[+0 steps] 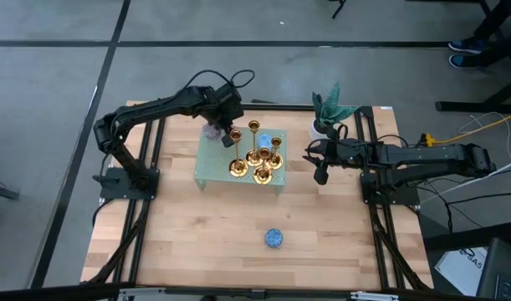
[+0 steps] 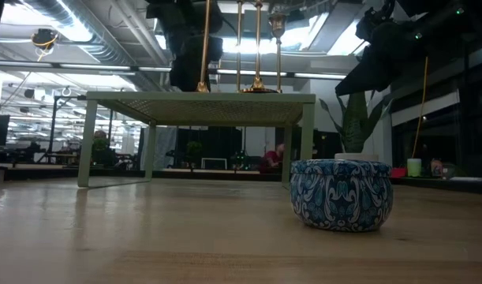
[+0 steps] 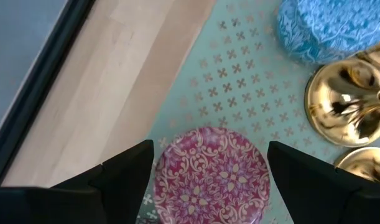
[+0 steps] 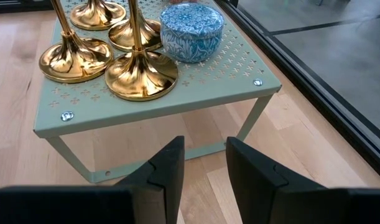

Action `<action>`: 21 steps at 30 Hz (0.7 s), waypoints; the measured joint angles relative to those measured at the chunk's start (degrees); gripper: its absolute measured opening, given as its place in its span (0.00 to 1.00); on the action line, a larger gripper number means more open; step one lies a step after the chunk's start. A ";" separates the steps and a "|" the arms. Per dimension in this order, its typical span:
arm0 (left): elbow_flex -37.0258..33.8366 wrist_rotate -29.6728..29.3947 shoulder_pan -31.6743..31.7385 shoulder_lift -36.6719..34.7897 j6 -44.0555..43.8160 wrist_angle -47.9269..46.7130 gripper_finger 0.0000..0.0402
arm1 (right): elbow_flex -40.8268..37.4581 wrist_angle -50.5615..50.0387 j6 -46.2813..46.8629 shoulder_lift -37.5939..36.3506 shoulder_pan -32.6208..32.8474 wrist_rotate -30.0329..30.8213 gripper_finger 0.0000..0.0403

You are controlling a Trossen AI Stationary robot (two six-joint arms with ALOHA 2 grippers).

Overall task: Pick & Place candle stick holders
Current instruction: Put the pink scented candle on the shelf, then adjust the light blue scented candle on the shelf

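From above, four candle stick holders [image 1: 257, 159] cluster on the green shelf [image 1: 209, 171]; the left gripper [image 1: 224, 134] hovers at its far corner. Its wrist view shows jaws wide, straddling a pink candle [image 3: 213, 175]. The right gripper [image 4: 205, 165], jaws narrowly parted, waits beside the shelf. No holder seems grasped yet; next, the left must shift toward one.

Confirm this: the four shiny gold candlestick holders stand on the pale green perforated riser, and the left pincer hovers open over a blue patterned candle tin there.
Not quite. The left pincer hovers open over the pink patterned candle tin, not a blue one, as the left wrist view shows. The four shiny gold candlestick holders do stand on the pale green perforated riser.
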 joint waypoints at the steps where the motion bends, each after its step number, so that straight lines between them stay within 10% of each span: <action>1: 0.31 -0.02 0.00 0.00 0.00 0.00 0.78 | 0.00 0.00 0.00 0.00 -0.01 0.01 0.30; 21: 12.64 -6.90 1.13 -4.05 2.89 -0.30 0.78 | 0.00 0.00 -0.28 0.00 0.00 0.00 0.30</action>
